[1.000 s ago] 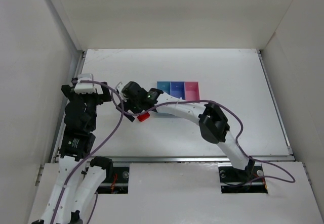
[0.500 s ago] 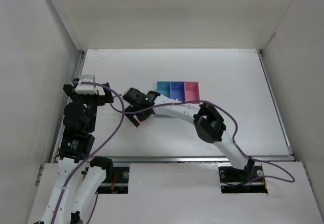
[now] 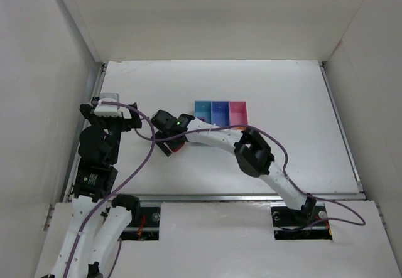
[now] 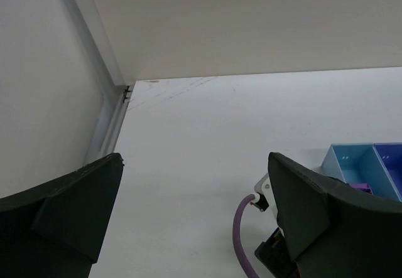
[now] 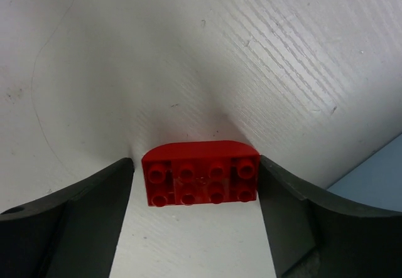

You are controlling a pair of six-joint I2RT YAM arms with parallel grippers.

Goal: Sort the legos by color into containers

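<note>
The right hand (image 5: 196, 187) is straddling the red lego (image 5: 201, 182), which is lying studs-up on the white desk (image 5: 188, 52) in the lower middle of the right wrist view. The hand is spread, not pinching: the finger (image 5: 301, 221) on the frame's right is sitting right at the brick's edge, while a thin strip of desk is showing between the brick and the finger (image 5: 69, 228) on the left. In the top view the right arm is reaching to left of centre, its hand hanging low over the desk with only a sliver of red showing beneath it. The containers (image 3: 220, 110) are sitting just up and to the right of it, joined in a row: light blue bin (image 3: 203, 108), blue-violet bin (image 3: 220, 109), pink bin (image 3: 238, 110). The left hand (image 4: 195, 165) is hanging with its fingers (image 4: 69, 209) spread wide and nothing between them. At the right edge of its wrist view a purple lego (image 4: 359, 189) appears to be lying in the light blue bin, partly hidden by a finger, and a purple cable (image 4: 240, 224) is curving up at the bottom of that view.
</note>
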